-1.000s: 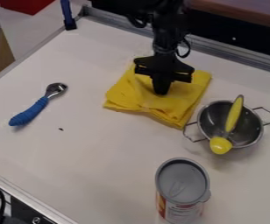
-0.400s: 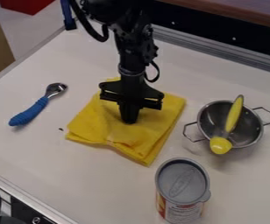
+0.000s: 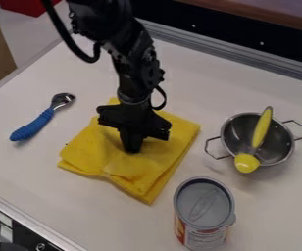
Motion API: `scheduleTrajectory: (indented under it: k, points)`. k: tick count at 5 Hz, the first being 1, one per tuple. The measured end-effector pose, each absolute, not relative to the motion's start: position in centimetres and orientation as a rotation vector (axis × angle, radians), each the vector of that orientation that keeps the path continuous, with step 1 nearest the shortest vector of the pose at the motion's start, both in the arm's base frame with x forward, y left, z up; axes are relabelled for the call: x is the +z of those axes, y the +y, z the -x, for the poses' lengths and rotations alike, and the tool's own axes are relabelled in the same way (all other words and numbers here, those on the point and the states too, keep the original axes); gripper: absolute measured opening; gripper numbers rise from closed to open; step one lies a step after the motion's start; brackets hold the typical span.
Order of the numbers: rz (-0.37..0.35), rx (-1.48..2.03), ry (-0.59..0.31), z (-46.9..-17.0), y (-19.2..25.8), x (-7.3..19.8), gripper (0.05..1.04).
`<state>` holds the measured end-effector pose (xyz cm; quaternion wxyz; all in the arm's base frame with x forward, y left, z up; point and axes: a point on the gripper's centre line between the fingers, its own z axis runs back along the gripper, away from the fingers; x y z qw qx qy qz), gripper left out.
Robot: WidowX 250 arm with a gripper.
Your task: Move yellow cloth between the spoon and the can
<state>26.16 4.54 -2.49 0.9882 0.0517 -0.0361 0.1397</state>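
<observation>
1. The table (image 3: 82, 211) carries the whole layout, and only the cloth has changed place on it; the things around it lie where they did.
2. The black robot arm (image 3: 135, 63) has swung towards the near left, bringing its gripper (image 3: 133, 148) down the view. The latest shift is shorter than the one before.
3. The folded yellow cloth (image 3: 124, 169) has travelled along with the gripper, away from the metal pot and into the gap the task names. The jaws are drawn close together, with a bit of its upper surface seemingly pinched between them. It lies nearly flat on the table.
4. The two-handled metal pot (image 3: 275, 144) is unmoved, with the cloth now further from it, so the pot should not get in the way.
5. The can (image 3: 205, 213) stands upright, near the cloth's lowest corner but not touching it. Pushing further that way would risk a knock.
6. The blue-handled spoon (image 3: 42, 118) lies apart from the cloth on the other side. The cloth is still being drawn into place between spoon and can; what probably remains is finishing the slide, then letting go and lifting straight up, without dragging a fold.
</observation>
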Motion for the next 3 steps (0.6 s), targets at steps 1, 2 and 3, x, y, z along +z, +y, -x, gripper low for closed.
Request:
scheduleTrajectory:
  k: [1,2,3]
  points:
    - [-0.101,0.246,-0.080,-23.9,4.4,-2.4,0.053]
    - [-0.115,0.250,-0.079,-22.5,4.7,-2.4,0.053]
    - [-0.124,0.284,-0.087,-22.0,4.8,-2.4,0.053]
